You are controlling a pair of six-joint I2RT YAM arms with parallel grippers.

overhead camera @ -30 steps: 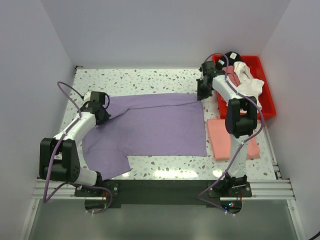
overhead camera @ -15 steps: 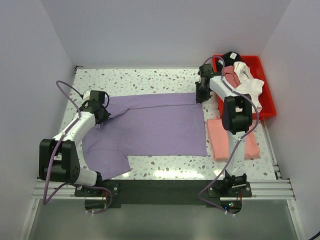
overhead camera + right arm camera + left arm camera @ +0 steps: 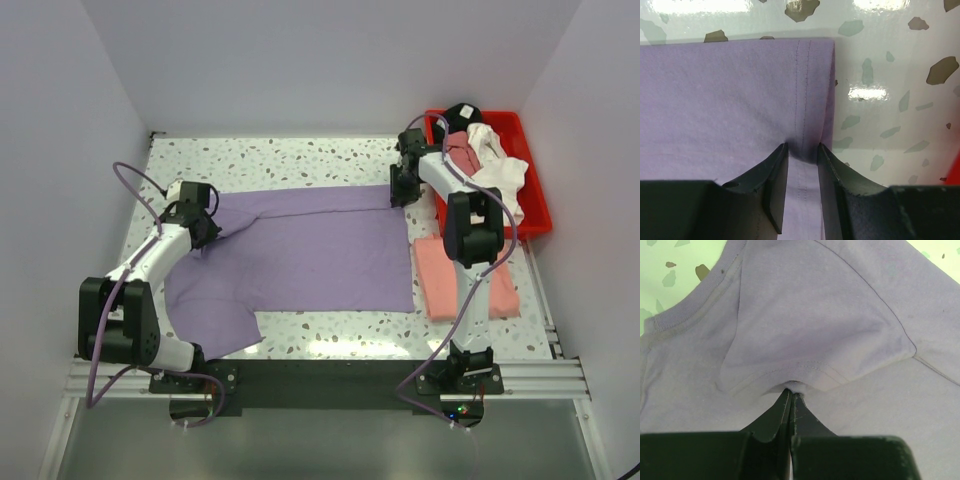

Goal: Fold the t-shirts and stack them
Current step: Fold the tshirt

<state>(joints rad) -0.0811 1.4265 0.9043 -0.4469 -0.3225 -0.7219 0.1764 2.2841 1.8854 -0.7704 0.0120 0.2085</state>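
Observation:
A lavender-purple t-shirt [image 3: 310,250] lies spread flat on the speckled table, collar to the left. My left gripper [image 3: 210,230] is shut on a pinched fold of it by the sleeve seam near the collar, as the left wrist view [image 3: 791,392] shows on the cloth [image 3: 815,315]. My right gripper [image 3: 398,192] is at the shirt's far right corner. In the right wrist view [image 3: 802,150] its jaws are a little apart, tips pressed on the hem [image 3: 805,90], which lies between them. A folded salmon-pink t-shirt [image 3: 432,270] lies right of the lavender one.
A red plastic bin [image 3: 538,200] stands at the back right, holding a white shirt [image 3: 497,165], a dusty-rose one [image 3: 462,150] and a black one [image 3: 463,112]. White walls close in the table [image 3: 300,160] on three sides.
My right arm has moved down, bringing its gripper onto the shirt's far right corner. The left arm and the shirt have not visibly moved.

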